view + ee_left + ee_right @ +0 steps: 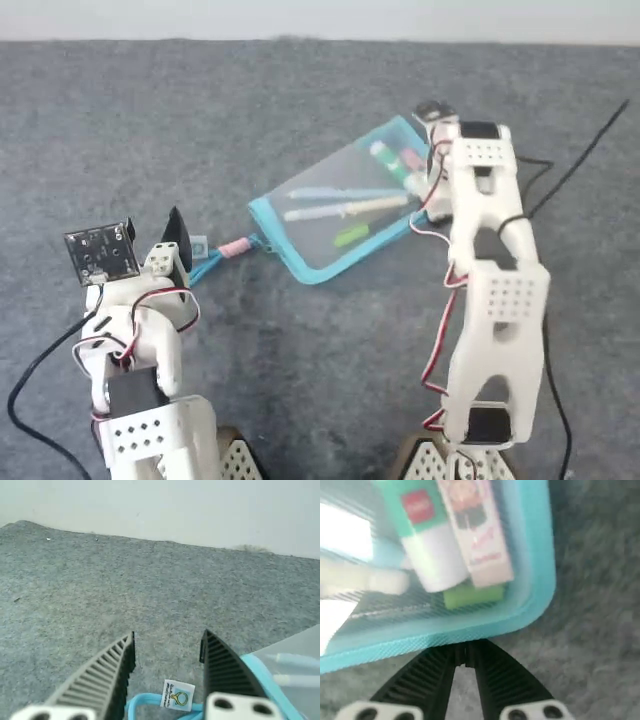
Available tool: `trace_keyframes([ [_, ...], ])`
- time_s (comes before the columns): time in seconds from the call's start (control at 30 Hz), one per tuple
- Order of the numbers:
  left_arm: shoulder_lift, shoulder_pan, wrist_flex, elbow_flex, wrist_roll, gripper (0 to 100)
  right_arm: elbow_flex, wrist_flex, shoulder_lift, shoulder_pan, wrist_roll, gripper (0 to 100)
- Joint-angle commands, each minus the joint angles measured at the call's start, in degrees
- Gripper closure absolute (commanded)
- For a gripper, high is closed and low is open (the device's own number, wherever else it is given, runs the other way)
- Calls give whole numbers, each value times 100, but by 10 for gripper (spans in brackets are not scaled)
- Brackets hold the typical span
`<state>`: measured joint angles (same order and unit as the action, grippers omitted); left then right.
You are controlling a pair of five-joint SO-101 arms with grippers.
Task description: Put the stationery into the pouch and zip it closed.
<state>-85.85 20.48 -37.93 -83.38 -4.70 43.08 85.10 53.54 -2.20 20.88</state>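
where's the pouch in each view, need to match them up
High view: the pouch lies slanted mid-table, between the two arms.
Left wrist view: its corner sits just outside one finger of the open left gripper.
Right wrist view: it lies right at the right gripper's tips, stationery inside.
Shared landmark: its turquoise border.

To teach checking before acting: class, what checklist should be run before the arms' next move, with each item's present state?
1. Stationery inside the pouch: ok.
2. Right gripper shut on the pouch's edge: ok.
3. Left gripper open, straddling the blue strap: ok.
4. Strap gripped by left gripper: not ok.
5. Pouch zipped closed: cannot tell.
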Motion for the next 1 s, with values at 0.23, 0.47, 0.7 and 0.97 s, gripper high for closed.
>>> trace_keyframes([
  [0.23,62,9,211,180,-44,802,5310,1824,1631,-224,-624,991],
  [0.47,70,9,211,171,-44,802,3982,1833,1130,-233,-738,991],
  [0.7,70,9,211,171,-44,802,1116,1763,-1130,-769,-835,990],
  [0.97,70,9,211,171,-44,802,-1635,567,-3011,-2299,-870,990],
])
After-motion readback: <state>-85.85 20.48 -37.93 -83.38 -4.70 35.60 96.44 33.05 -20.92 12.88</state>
